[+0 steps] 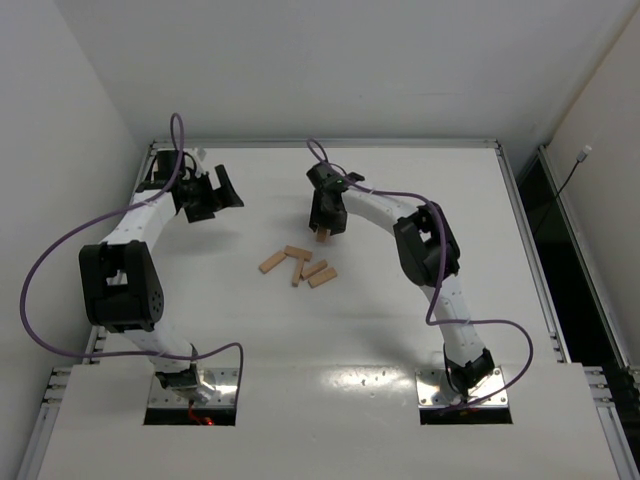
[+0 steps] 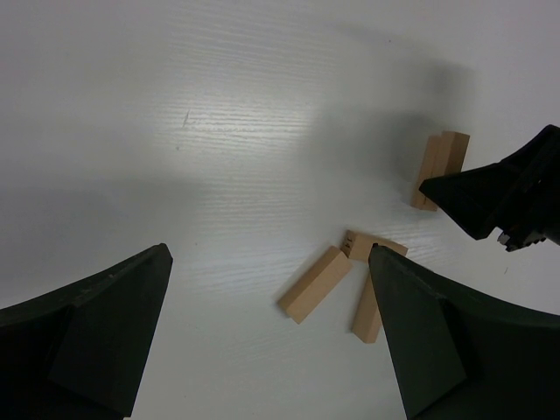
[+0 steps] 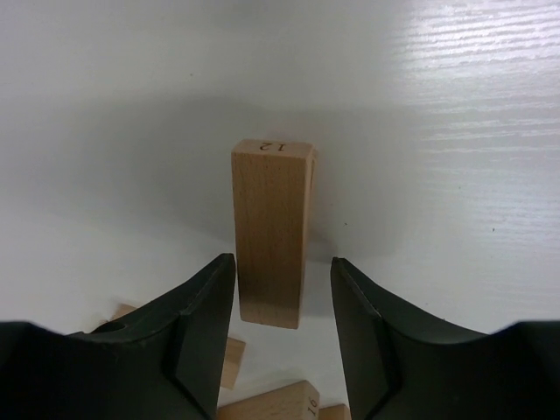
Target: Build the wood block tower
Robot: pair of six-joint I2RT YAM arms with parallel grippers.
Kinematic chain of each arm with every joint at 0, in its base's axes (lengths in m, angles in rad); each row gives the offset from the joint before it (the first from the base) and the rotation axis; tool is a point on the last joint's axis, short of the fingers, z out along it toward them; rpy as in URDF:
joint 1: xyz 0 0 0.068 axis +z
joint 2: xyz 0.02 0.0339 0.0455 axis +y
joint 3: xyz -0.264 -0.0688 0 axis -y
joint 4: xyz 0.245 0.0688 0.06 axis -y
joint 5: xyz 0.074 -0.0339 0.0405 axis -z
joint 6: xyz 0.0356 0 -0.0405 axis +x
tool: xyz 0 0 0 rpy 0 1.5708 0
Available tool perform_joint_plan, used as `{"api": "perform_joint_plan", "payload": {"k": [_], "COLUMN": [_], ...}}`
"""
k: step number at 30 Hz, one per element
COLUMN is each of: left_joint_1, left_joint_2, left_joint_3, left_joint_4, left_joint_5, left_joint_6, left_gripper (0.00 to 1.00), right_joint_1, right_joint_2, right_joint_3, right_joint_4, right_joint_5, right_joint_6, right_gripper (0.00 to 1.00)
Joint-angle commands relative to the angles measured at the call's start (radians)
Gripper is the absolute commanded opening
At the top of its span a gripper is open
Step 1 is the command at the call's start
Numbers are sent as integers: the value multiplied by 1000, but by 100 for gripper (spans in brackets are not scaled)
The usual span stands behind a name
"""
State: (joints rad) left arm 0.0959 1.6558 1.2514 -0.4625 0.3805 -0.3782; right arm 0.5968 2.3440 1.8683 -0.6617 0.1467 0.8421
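My left jaws: released, spread wide, grasping nothing. They hang over the bare surface (image 1: 420, 340) at the upper left of the top view.
My right jaws: parted, one on each side of the upright block (image 3: 271, 236). A gap shows on its right side, so I have no clamp on it.
Place of upright block: on end, marked 12 on top, upper centre of the top view, just above the scatter.
The loose blocks (image 1: 297, 272): several lying flat at centre, some touching.
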Motion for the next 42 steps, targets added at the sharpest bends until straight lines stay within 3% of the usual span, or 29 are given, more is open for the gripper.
{"api": "perform_joint_plan", "payload": {"k": [1,36,42], "left_joint_1": [10,19,19], "left_joint_2": [4,4,4], "left_joint_3": [16,16,16], "left_joint_4": [21,21,30], "left_joint_5": [17,26,35], "left_joint_6": [-1,-19,-19], "left_gripper": [95,95,95], "right_joint_1": [-6,-6,-6], "right_joint_2": [-5,-23,-34], "right_joint_3": [-9,-63,-72], "right_joint_4": [27,27,17], "right_joint_5": [-22,50,74], "right_joint_6": [-8,-55,-74], "right_gripper": [45,40,36]}}
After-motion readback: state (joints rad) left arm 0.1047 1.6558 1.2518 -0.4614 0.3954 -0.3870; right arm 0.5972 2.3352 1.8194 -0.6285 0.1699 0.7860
